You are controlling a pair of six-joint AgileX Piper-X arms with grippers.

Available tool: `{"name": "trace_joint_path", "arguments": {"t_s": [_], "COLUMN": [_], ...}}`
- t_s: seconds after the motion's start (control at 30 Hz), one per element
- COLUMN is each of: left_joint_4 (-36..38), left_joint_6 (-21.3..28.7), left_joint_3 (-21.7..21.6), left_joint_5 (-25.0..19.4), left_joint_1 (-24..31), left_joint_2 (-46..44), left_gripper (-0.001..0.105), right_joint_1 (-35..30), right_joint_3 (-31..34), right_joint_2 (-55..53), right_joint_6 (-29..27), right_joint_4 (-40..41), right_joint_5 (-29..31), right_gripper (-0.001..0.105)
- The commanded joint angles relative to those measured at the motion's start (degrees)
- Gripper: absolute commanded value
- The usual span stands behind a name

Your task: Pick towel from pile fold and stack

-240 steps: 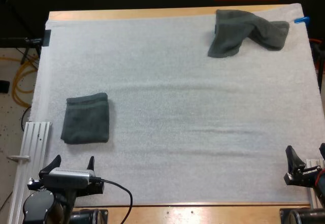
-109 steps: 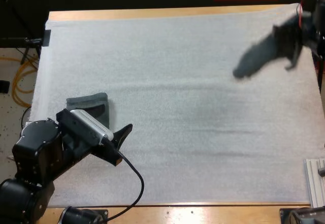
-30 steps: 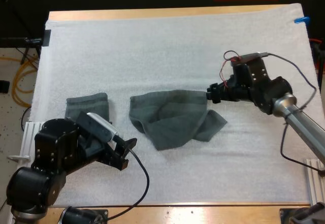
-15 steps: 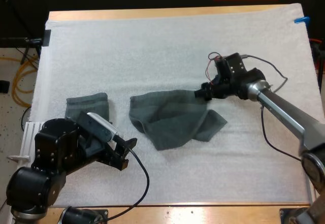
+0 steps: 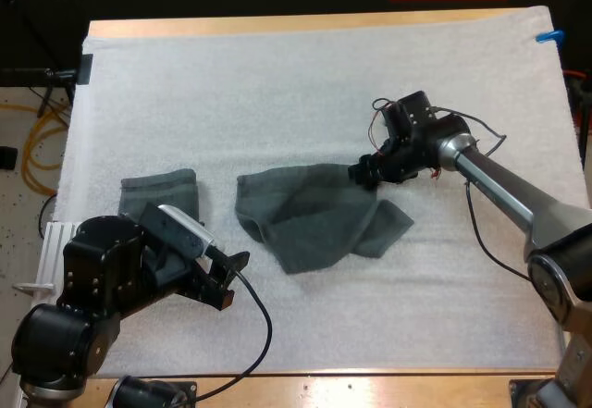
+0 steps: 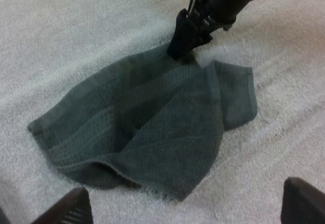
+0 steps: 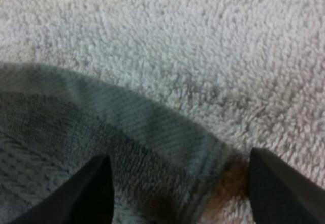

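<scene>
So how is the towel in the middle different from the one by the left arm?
The middle towel lies spread out and rumpled; the left towel is folded flat. The middle towel covers more mat than the left towel. Both are dark grey-green.

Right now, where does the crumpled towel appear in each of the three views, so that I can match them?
High view: the crumpled towel lies at the middle of the white mat, right of the folded towel.
Left wrist view: the crumpled towel lies spread ahead of the open left gripper.
Right wrist view: its edge lies between the open fingers of the right gripper.
Shared landmark: the right gripper at the towel's far corner.
</scene>
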Motion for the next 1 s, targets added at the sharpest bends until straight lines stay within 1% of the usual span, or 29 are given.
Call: {"name": "trace_joint_path", "arguments": {"t_s": [0.0,0.07,0.13,0.2,0.23,0.3,0.37,0.4,0.47,0.5,0.63,0.67,0.73,0.9,0.97], "left_joint_4": [-0.7,-0.7,-0.7,-0.7,-0.7,-0.7,-0.7,-0.7,-0.7,-0.8,-2.1,-2.9,-4.4,-9.2,-11.7], "left_joint_6": [-0.4,-0.4,-0.4,-0.4,-0.4,-0.4,-0.4,-0.4,-0.4,-0.4,-0.4,-0.3,0.0,0.5,0.5], "left_joint_3": [-0.1,-0.1,-0.1,-0.1,-0.1,-0.1,-0.1,-0.1,-0.1,-0.1,-0.1,-0.1,-0.1,-0.1,-0.1], "left_joint_5": [0.0,0.0,0.0,0.0,0.0,0.0,0.0,0.0,0.0,0.0,-1.8,-2.8,-3.3,-2.9,-1.6], "left_joint_1": [-0.3,-0.3,-0.3,-0.3,-0.3,-0.3,-0.3,-0.3,-0.3,-0.3,-0.3,-0.3,-0.3,-0.3,-0.3], "left_joint_2": [0.0,0.0,0.0,0.0,0.0,0.0,0.0,0.0,0.0,0.1,1.8,2.8,4.8,12.0,16.7], "left_gripper": [0.072,0.072,0.072,0.072,0.072,0.072,0.072,0.072,0.072,0.072,0.072,0.072,0.072,0.072,0.072], "right_joint_1": [0.0,0.0,0.0,0.0,0.0,0.0,0.0,0.0,0.0,0.0,0.2,0.2,0.2,0.2,0.2], "right_joint_3": [0.1,0.1,0.1,0.1,0.1,0.1,0.1,0.1,0.1,0.1,0.2,0.2,0.2,0.2,0.2], "right_joint_2": [1.4,2.1,2.3,2.3,2.3,2.3,2.3,2.3,2.3,2.2,0.0,-1.0,-2.3,-5.7,-6.8], "right_joint_6": [0.0,0.0,0.0,0.0,0.0,0.0,0.0,0.0,0.0,0.0,-0.9,-2.0,-3.4,-5.9,-6.0], "right_joint_4": [1.8,1.8,1.8,1.8,1.8,1.8,1.8,1.8,1.9,2.3,5.9,7.5,10.4,18.0,20.7], "right_joint_5": [-3.1,-8.5,-11.3,-10.9,-10.5,-9.1,-5.7,-4.9,-2.6,-2.4,1.4,2.8,3.9,6.0,7.2], "right_gripper": [0.058,0.058,0.058,0.055,0.051,0.042,0.028,0.025,0.006,0.001,0.0,0.0,0.0,0.0,0.0]}}
